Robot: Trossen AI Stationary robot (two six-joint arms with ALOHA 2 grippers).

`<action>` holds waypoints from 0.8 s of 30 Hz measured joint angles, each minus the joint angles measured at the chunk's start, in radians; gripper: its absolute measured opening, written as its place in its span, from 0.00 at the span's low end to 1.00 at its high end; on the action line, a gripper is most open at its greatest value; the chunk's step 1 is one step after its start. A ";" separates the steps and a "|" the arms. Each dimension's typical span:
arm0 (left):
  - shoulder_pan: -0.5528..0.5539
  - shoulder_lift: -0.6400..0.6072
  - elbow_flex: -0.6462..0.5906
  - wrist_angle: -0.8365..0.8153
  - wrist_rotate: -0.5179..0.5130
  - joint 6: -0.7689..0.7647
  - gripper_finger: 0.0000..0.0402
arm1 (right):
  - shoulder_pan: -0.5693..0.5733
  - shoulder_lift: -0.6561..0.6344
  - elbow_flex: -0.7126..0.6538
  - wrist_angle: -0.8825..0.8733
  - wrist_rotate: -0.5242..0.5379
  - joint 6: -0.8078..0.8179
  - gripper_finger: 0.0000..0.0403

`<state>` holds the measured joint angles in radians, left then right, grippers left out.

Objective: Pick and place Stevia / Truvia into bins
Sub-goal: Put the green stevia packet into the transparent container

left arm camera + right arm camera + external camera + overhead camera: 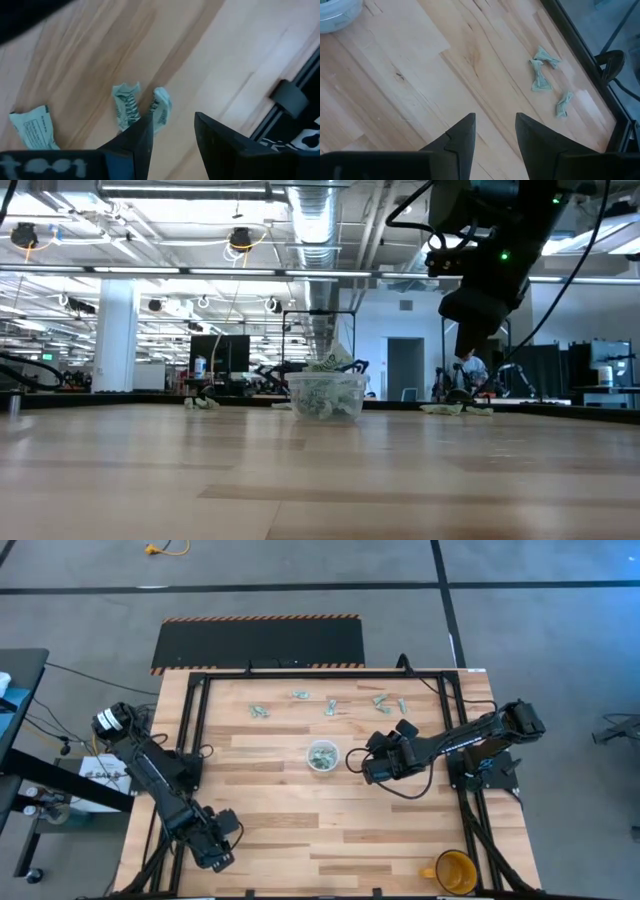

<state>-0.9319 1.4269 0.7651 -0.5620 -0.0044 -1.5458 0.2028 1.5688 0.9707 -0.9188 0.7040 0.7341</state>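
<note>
Cup sat mid-frame on the tabletop, part-filled; loose packets lay along its upper edge. Right claw hovered beside cup, fingers apart and empty, probably between picks; left claw waited lower left, also apart.

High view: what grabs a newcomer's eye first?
The clear cup at mid-table, already stuffed with green sachets, with the right end effector hovering open just beside it. More crumpled sachets lie scattered along the far edge of the table. The left end effector waits at the near left corner, opposite an orange mug.
</note>
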 joint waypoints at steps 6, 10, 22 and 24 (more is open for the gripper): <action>0.000 0.000 -0.017 -0.001 0.019 -0.014 0.33 | 0.000 0.000 0.000 0.000 0.000 0.000 0.33; 0.000 0.000 -0.017 -0.040 0.015 -0.014 0.33 | 0.000 0.000 0.000 0.007 0.000 0.000 0.33; 0.031 0.043 -0.017 -0.094 -0.029 0.039 0.33 | 0.000 0.000 0.000 0.014 0.000 -0.001 0.33; 0.032 0.081 -0.017 -0.082 0.009 0.044 0.33 | 0.000 0.000 0.000 0.015 0.000 -0.001 0.33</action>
<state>-0.8995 1.5077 0.7479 -0.6440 0.0050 -1.5023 0.2025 1.5688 0.9707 -0.9041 0.7044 0.7334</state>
